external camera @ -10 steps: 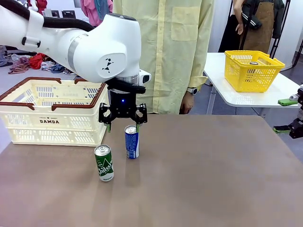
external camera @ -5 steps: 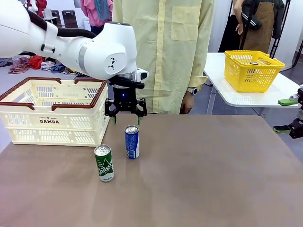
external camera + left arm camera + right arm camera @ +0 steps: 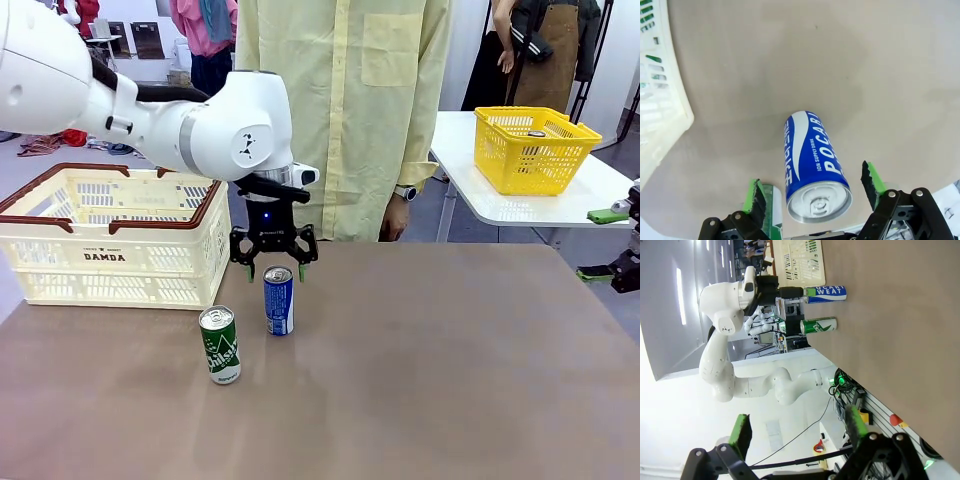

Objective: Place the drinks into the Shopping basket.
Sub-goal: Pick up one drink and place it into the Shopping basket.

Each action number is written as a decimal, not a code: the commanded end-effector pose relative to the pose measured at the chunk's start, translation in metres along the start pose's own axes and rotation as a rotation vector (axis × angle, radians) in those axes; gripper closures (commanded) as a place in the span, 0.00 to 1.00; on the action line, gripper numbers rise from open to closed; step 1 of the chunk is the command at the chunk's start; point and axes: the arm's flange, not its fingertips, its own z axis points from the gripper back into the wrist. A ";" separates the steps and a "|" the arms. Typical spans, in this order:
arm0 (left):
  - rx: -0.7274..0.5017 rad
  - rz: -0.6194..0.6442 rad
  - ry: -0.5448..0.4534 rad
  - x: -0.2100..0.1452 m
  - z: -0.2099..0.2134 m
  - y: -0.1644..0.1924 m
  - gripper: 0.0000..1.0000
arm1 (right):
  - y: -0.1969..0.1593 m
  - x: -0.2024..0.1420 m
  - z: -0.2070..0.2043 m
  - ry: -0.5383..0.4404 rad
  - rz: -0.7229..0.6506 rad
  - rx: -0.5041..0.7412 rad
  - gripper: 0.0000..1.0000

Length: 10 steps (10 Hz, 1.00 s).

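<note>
Tabletop (image 3: 450, 380): brown, flat, nothing to stop a can that rolls.
Shopping basket (image 3: 110, 255): far-left on tabletop, no drinks seen in it, tall wall w/ dark rim. Risk: a can carried too low clips the rim and drops outside.
Left end effector (image 3: 275, 268): pointing down, just above blue can's top, fingers apart, holding nothing.
Right end effector (image 3: 799, 432): parked off tabletop's right edge, fingers apart, empty. No risk from it.
Blue can (image 3: 279, 305): upright, near basket's front corner. In left wrist view it sits between the pads, roughly centred. Slim and tall, so if the descent drifts, a pad lands on the rim and tips it. A grip high on smooth metal could also slip.
Green can (image 3: 220, 345): upright, near blue can but not touching. In wrist view it shows right beside one pad (image 3: 755, 197), so that finger may knock it on the way down.
</note>
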 end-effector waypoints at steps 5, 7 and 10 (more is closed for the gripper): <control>0.025 0.068 0.069 0.003 -0.027 -0.004 0.00 | 0.002 -0.001 0.004 0.014 -0.003 -0.010 0.00; 0.020 0.058 0.083 0.003 -0.034 -0.004 0.00 | 0.002 -0.001 0.004 0.014 -0.003 -0.010 0.00; 0.006 0.043 0.080 0.003 -0.033 -0.004 0.00 | 0.002 -0.001 0.004 0.014 -0.003 -0.010 0.00</control>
